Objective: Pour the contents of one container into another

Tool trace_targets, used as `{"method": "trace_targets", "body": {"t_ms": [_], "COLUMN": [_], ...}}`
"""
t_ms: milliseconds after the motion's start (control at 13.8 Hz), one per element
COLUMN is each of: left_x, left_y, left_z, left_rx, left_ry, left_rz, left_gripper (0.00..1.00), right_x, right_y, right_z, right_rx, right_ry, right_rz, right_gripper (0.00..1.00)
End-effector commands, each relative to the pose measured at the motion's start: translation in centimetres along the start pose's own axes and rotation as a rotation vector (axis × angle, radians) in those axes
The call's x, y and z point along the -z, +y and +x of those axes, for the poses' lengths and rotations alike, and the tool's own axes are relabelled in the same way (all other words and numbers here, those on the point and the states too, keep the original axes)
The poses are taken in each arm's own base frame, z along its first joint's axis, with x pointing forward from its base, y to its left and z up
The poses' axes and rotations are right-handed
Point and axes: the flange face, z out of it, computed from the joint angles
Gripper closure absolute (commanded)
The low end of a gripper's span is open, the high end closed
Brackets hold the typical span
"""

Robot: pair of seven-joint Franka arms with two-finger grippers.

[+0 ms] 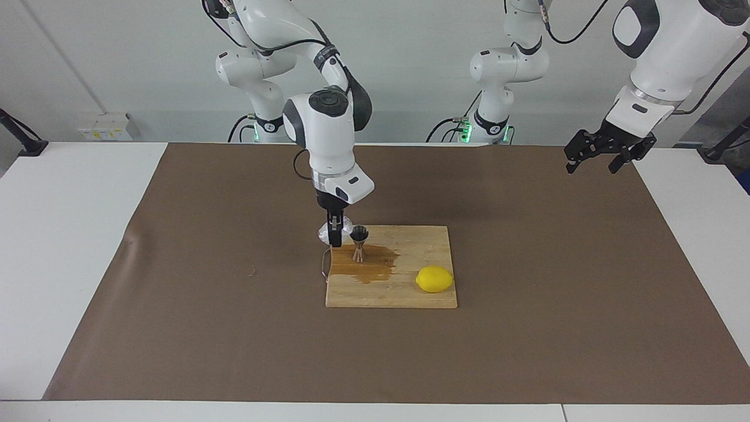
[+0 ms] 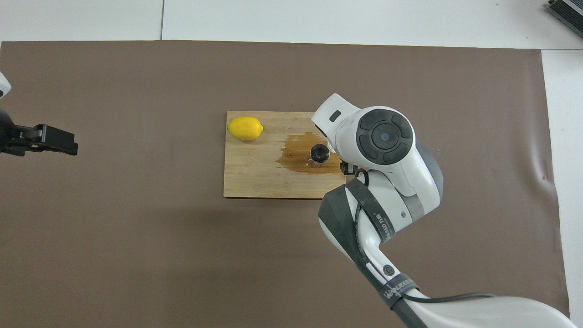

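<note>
The right hand [image 1: 334, 233] was shut tight on the small glass cup [image 1: 326, 232], holding it up in the air over the edge of the wooden board [image 1: 410, 296], at the right arm's end of it. The cup sat just beside the top of the shiny steel jigger [image 1: 359, 242], very close, maybe touching it. The jigger stood upright on the board, in the middle of a brown wet patch [image 1: 369, 266]. A yellow lemon [image 1: 434, 279] lay on the same board, toward the left arm's end. From above, the right arm covered the cup, so only the jigger [image 2: 319, 153] showed. It looked like the pouring step was just about to start. Next, the hand would need to tip the cup slowly, with its lip right over the jigger's small mouth, or more drink could spill onto the board. The left hand [image 1: 606, 151] waited wide open, holding nothing, high over the left arm's end of the table [image 1: 76, 234].
</note>
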Motion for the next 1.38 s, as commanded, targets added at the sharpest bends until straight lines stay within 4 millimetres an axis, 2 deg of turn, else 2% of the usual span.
{"method": "trace_targets", "body": {"t_ms": [0,72,290,725,1304], "left_x": [0.3,0.4,0.5,0.4,0.6], "left_y": [0.3,1.1,1.1,1.3,0.3], "left_z": [-0.7,-1.0,-1.0,-0.9,-1.0], "left_rx": [-0.015,-0.029,-0.034,-0.032,-0.017], "left_ry": [0.004,0.008,0.014,0.024,0.024], "left_rz": [0.015,0.016,0.023,0.023,0.021], "left_gripper": [0.0,0.0,0.0,0.0,0.0], "right_x": [0.8,0.9,1.3,0.3,-0.3], "right_y": [-0.1,0.1,-0.4,-2.3,-3.1], "right_z": [0.2,0.3,2.3,2.4,2.3], "right_rx": [0.004,0.017,0.091,0.169,0.191], "right_ry": [-0.016,-0.016,-0.02,-0.103,-0.107], "right_rz": [-0.043,-0.068,-0.148,-0.163,-0.171], "right_gripper": [0.71,0.71,0.71,0.71,0.71]}}
